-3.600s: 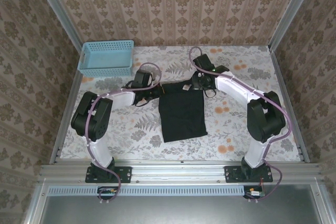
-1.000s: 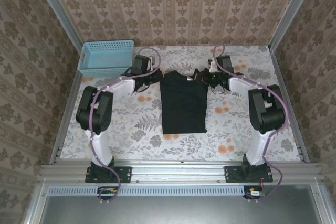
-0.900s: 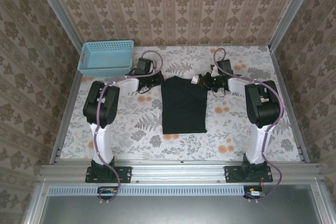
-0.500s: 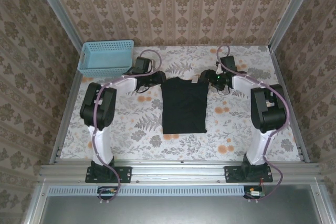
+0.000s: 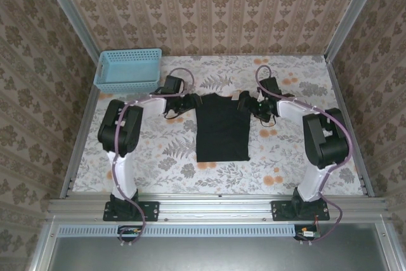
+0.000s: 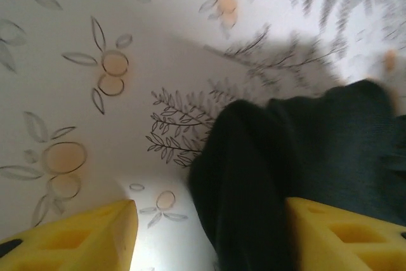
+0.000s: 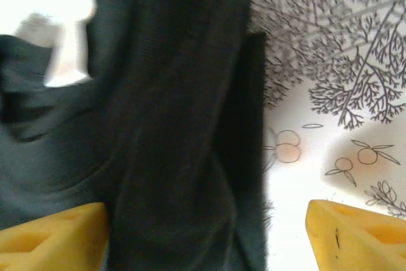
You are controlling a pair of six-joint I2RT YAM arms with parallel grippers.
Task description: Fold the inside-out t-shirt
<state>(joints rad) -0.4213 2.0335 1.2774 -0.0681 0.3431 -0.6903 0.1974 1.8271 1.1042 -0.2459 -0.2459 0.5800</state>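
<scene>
While the inside-out t-shirt [image 5: 221,130] is lying as a narrow dark rectangle at the middle of the table [image 5: 158,157], both arms are reaching to its far end, one at each far corner. The light blue basket [image 5: 129,70] is sitting well apart at the far left.

The left gripper [image 6: 209,204] is standing with its yellow fingers wide apart. A rounded corner of the shirt is lying on the cloth between them, near the one at the right of the left wrist view, and nothing is being clamped. The right gripper [image 7: 206,207] is likewise standing wide open and gripping nothing, with layered black fabric running between its fingers and the white tag [image 7: 63,55] showing further along.

Judgement: the lengthwise folds are appearing complete, and the step in hand is the taking hold of the far edge. A crosswise fold is remaining. The next move is calling for both grippers to close on the far corners together, taking every layer, then to lift evenly and carry that edge towards the near hem. An uneven lift is likely to skew the stack.
</scene>
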